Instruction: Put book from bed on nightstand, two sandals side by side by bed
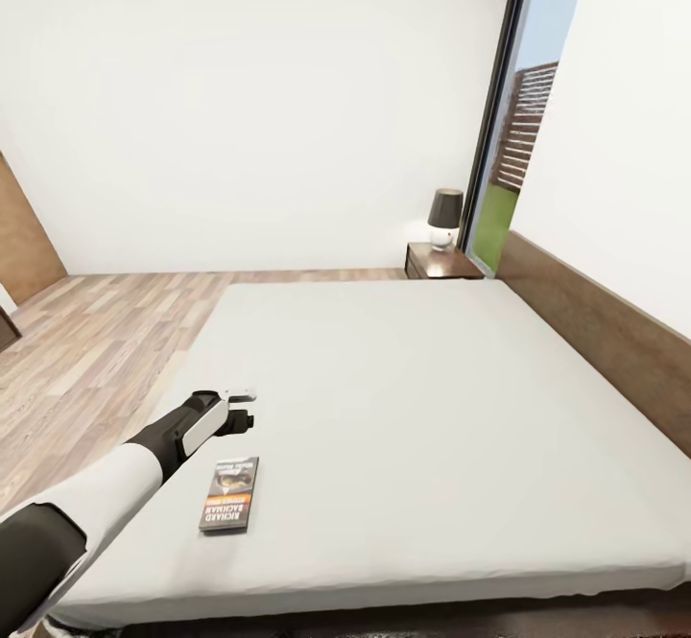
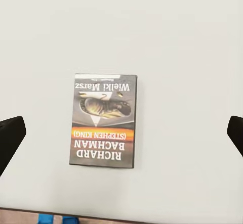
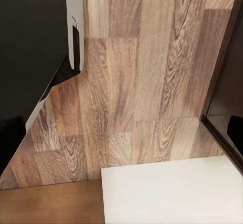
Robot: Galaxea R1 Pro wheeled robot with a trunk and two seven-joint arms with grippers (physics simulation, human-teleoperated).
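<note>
Head view showed the book (image 1: 229, 495) lying flat on the bed (image 1: 413, 408), near the foot edge of the mattress, with the left claw (image 1: 240, 408) hanging over the mattress just beyond the book's far end. The nightstand (image 1: 440, 262) stood well apart from the book, at the headboard end of the bed, carrying a small lamp (image 1: 443, 219).

To my eye the step in hand was the pickup. A thin paperback lying flat on soft bedding gives little edge to catch, so the claw would do best to come down squarely over the book, its fingers straddling the cover's short width, and press lightly into the mattress before closing.

The left wrist view gave what the head view could not: the book (image 2: 104, 121) sat centred between the two dark fingertips (image 2: 10, 138), which stood wide apart, nothing held. It also caught slivers of bright blue (image 2: 53, 219) past the bed's edge, too small to name.

The right wrist view showed plank floor (image 3: 136, 92) and a white corner; whether that claw was open I could not tell.
</note>
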